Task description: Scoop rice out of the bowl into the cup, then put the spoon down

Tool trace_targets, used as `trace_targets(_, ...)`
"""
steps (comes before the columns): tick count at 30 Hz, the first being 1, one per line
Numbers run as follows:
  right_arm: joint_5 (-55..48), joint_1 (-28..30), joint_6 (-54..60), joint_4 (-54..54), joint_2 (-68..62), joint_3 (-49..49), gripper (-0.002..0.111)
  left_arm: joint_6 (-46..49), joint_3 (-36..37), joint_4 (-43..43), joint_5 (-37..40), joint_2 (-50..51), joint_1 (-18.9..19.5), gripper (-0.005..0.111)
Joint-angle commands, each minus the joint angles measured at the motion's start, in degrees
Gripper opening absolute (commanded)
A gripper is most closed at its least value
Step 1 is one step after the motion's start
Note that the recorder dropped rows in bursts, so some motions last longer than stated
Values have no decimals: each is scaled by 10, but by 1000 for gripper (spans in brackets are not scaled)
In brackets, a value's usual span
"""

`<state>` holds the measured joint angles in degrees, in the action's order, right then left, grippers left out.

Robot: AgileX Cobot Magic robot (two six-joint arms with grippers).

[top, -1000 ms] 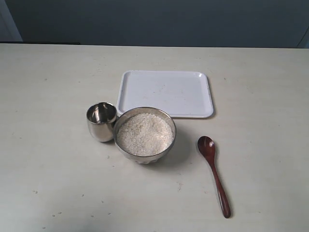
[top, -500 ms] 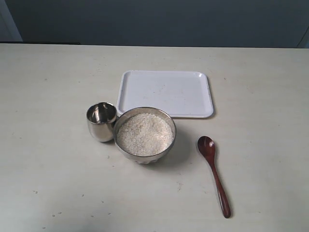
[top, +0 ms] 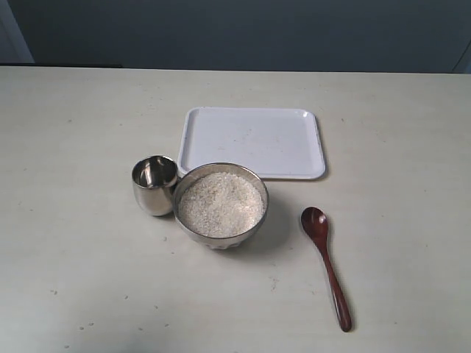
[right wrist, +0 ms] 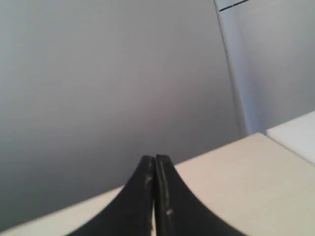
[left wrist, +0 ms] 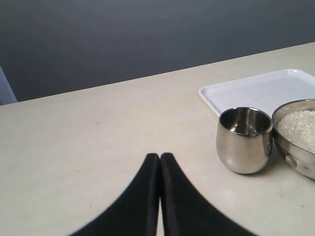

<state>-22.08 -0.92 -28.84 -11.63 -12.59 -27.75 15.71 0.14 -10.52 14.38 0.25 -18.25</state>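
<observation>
The steel bowl (top: 221, 234) stands mid-table, filled nearly to the rim with white rice (top: 221, 204). Touching its left side is the small steel cup (top: 154, 185), which looks empty inside. The dark reddish-brown wooden spoon (top: 327, 265) lies flat on the table right of the bowl, handle toward the near edge. Neither gripper shows in the exterior view. My left gripper (left wrist: 160, 157) is shut and empty, well above the table, with the cup (left wrist: 244, 140) and the bowl's rim (left wrist: 290, 147) off to one side. My right gripper (right wrist: 155, 158) is shut and empty, facing a grey wall.
A flat white rectangular tray (top: 252, 142) lies just behind the bowl and cup; it also shows in the left wrist view as the white tray (left wrist: 256, 91). A dark wall runs along the table's far edge. A white cabinet (right wrist: 268, 59) stands beyond the table in the right wrist view.
</observation>
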Motion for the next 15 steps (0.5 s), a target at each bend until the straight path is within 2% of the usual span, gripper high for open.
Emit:
trace_targets(1,-189,3,228,81,-132,-132,-1,-1,-1,1,-6,-2,-2,1)
trace_targets(3,-261,-1,318,146,-194,-181,-1,-1,-1,1,-6,-2,-2,1)
trace_targets(6,-309,-33,359,216,-279,-232,-1,-1,-1,1,-7,-2,-2,1)
trace_targets(12,-417,-135,358,223,-430,-252,-1,-1,-1,1,-7,-2,-2,1)
trace_targets(15,-454,-194,308,198,-522,-252,-1,-1,-1,1,-7,-2,-2,1)
